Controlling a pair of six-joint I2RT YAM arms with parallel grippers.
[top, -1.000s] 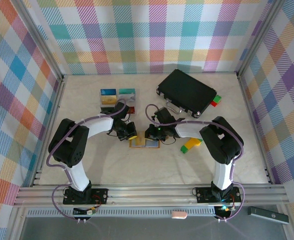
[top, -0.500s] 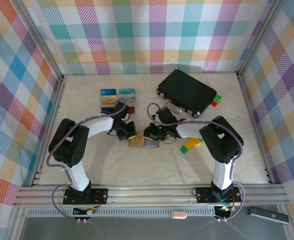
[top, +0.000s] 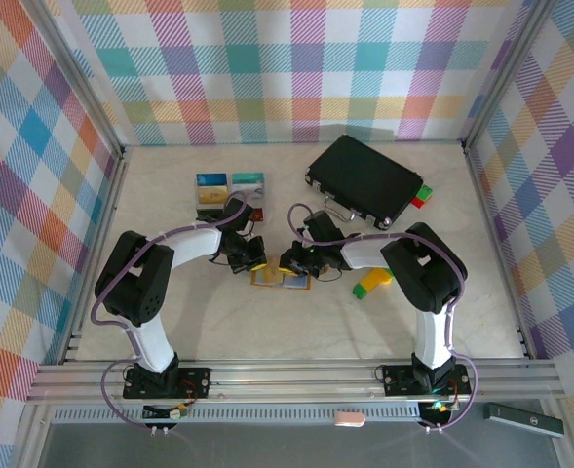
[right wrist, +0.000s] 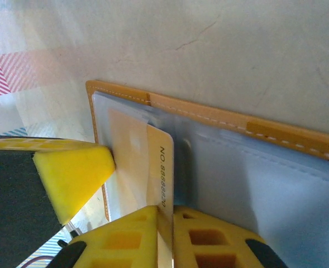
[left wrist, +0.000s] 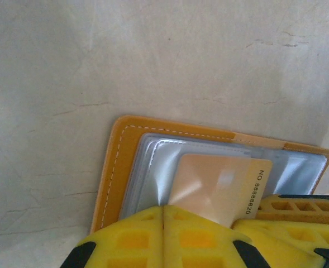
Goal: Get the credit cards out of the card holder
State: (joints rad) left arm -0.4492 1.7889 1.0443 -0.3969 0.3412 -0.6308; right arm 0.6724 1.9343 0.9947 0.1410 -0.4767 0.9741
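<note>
Over the last second the right arm hardly moves and keeps the right claw (top: 291, 263) over the open card holder (left wrist: 117, 167). The holder lies flat on the bench (top: 170, 322) between the two arms and barely shifts. In the same span the left claw (top: 254, 261) finishes closing. Its fingers now meet with no gap at the holder's edge, though the wrist view is too tight to tell whether they nip the pocket lip or only press on it. The right claw is still closing on a pale tan card (left wrist: 217, 187) with a printed number along one side. That card stands part-way out of its grey-blue pocket, its far end still tucked in.

This looks like the grip before the pull, one claw steadying the holder while the other closes on the card, so the task is well along but not finished.

Largest of the other things is the black case (top: 363, 178), well behind the right arm. The green-and-yellow block (top: 372, 283) lies just to the right of the right wrist. The cards already out (top: 248, 181) sit in a group beyond the left claw, and a small red-and-green block (top: 420, 197) touches the case's corner.

None of these blocks the pull — the crowding is between the claws themselves, with a left finger just beside the card. The left arm also stands between the tan card and that group.
</note>
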